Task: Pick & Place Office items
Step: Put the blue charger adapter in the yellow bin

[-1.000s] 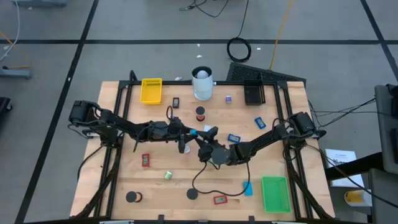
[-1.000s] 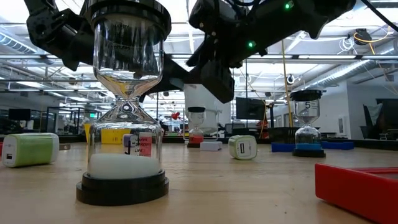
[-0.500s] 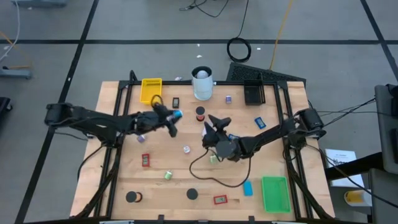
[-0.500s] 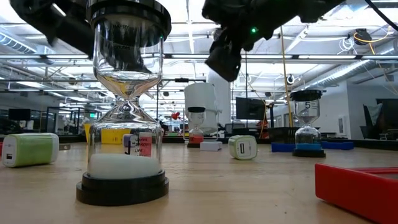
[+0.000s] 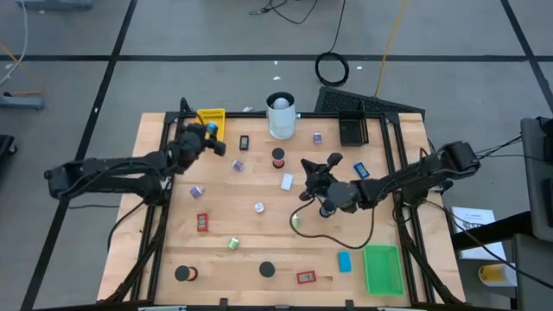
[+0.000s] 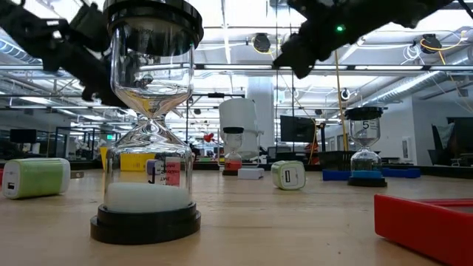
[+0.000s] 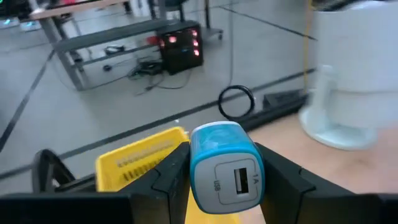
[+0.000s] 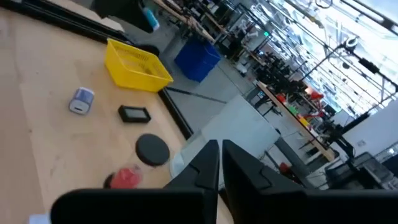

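**Blue charger held at the yellow tray**

The left claw [image 7: 217, 180] grips a blue-and-white charger [image 7: 224, 167] between its fingers, raised at the edge of the yellow tray [image 5: 212, 121] near the back of the bench [image 5: 155, 233]. The right claw [image 8: 221, 163] is closed with nothing in it, above the middle of the bench. Other small items lie scattered on the wood: a black disc [image 5: 268, 269], a red block [image 5: 202, 222], a blue block [image 5: 344, 261]. A green tray [image 5: 381, 268] sits at the front right corner.

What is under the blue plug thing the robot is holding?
The yellow tray sits below and behind the blue charger held in the left gripper. The jaws and charger cover part of the tray.
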You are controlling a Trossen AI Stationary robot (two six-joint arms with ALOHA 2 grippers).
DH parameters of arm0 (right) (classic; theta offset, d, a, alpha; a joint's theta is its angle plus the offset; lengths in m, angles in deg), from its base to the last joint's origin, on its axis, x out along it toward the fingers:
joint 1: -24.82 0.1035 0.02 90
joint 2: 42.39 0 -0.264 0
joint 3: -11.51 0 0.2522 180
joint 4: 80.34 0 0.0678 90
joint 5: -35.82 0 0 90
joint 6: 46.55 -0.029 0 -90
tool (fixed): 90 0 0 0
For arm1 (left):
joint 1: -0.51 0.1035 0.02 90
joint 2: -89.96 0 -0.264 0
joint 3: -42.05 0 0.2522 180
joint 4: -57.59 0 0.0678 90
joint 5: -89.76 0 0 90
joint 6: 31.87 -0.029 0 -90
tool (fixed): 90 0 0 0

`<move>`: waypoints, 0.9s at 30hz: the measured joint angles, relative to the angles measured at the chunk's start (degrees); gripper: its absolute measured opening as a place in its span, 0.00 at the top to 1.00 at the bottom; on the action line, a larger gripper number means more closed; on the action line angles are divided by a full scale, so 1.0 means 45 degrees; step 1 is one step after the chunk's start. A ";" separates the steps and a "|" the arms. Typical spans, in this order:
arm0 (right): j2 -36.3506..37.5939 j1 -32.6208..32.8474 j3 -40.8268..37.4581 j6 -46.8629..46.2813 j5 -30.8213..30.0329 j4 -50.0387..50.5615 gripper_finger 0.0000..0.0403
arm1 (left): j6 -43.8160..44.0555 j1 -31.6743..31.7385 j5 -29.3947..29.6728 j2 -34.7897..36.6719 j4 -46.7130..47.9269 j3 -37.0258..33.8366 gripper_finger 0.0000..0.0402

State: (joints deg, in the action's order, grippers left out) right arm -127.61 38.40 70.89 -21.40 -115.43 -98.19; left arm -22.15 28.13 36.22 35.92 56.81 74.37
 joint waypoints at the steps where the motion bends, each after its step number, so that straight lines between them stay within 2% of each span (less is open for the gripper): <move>1: 0.0071 -0.0004 -0.0067 -0.0038 -0.0008 -0.0106 0.96 | 0.0078 0.0635 -0.0656 -0.0017 -0.0041 -0.0055 0.62; 6: 0.0166 -0.0008 -0.0178 0.0086 0.0014 -0.0219 0.99 | 0.0631 0.3426 -0.3843 -0.0512 0.0115 -0.0030 0.62; 10: 0.0166 -0.0008 -0.0179 0.0205 0.0057 -0.0334 0.99 | 0.0668 0.4533 -0.5056 -0.1448 0.0158 -0.0008 0.62; 18: 0.0166 -0.0009 -0.0177 0.0272 0.0840 -0.0637 1.00 | 0.0569 0.5308 -0.5096 -0.3659 -0.1794 0.0005 0.62; 27: 0.0161 -0.0018 -0.0177 0.0277 0.1002 -0.0642 1.00 | 0.0993 0.5702 -0.4731 -0.5538 -0.1615 0.1193 0.62</move>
State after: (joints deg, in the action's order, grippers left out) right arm -126.88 38.32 70.09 -20.16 -110.93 -101.08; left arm -17.68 53.79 14.93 11.00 49.54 79.74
